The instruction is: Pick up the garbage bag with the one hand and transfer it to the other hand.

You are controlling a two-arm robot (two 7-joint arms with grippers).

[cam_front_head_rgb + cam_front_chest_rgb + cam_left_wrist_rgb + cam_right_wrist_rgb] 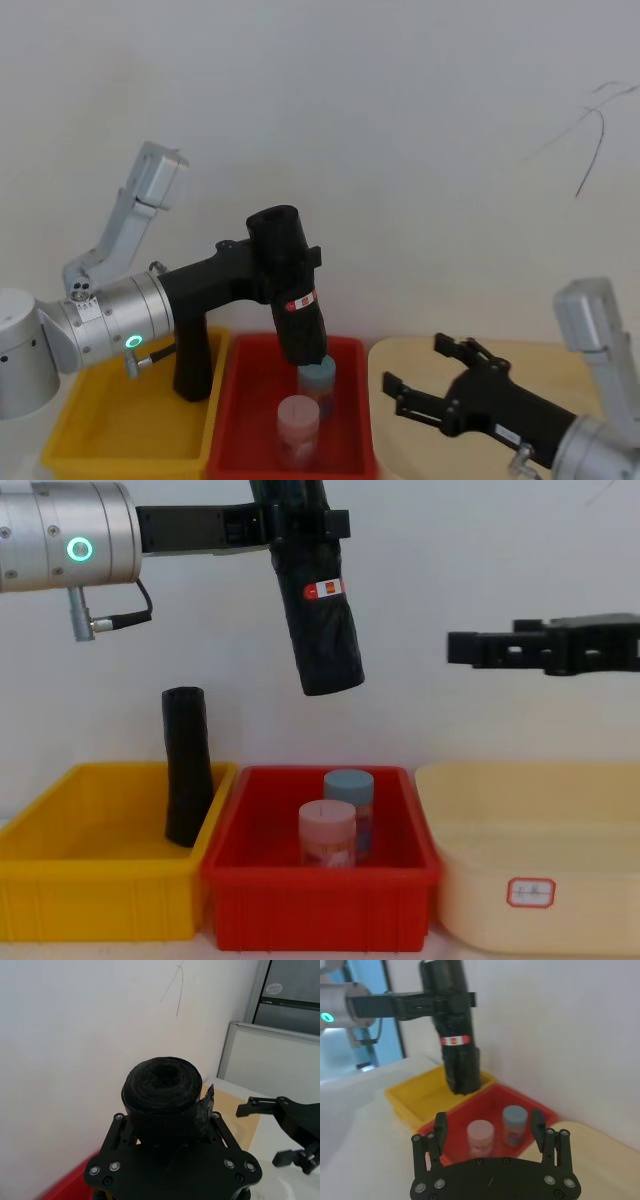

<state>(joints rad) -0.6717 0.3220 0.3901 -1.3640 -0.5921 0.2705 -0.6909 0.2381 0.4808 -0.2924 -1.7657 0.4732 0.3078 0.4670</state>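
Left arm (pixel 100 320), green ring (pixel 133 341) lit, extends level from the left side, the left gripper (pixel 288 262) clamped round the upper part of the garbage bag (pixel 303 335) held aloft; right arm (pixel 600 440) enters at lower right, the right gripper (pixel 415 365) spread wide, fingers pointing toward the left gripper

Three bins sit in a row: a yellow plastic bin (pixel 60 900) on the left, a red plastic bin (pixel 320 908) in the middle and a cream plastic bin (pixel 570 865) on the right. A plain black plastic roll (pixel 186 770) stands in the yellow bin, by the wall next to the red bin. In the red bin, a pink round jar (pixel 327 835) stands in front of a blue round jar (pixel 349 783). High above the red bin hangs the garbage bag (pixel 322 620), a thick black plastic roll. It is tilted and held near its top by the black long-fingered left tool (pixel 300 523). The black long-fingered right tool (pixel 415 363) is above the cream bin, well apart from the bag.
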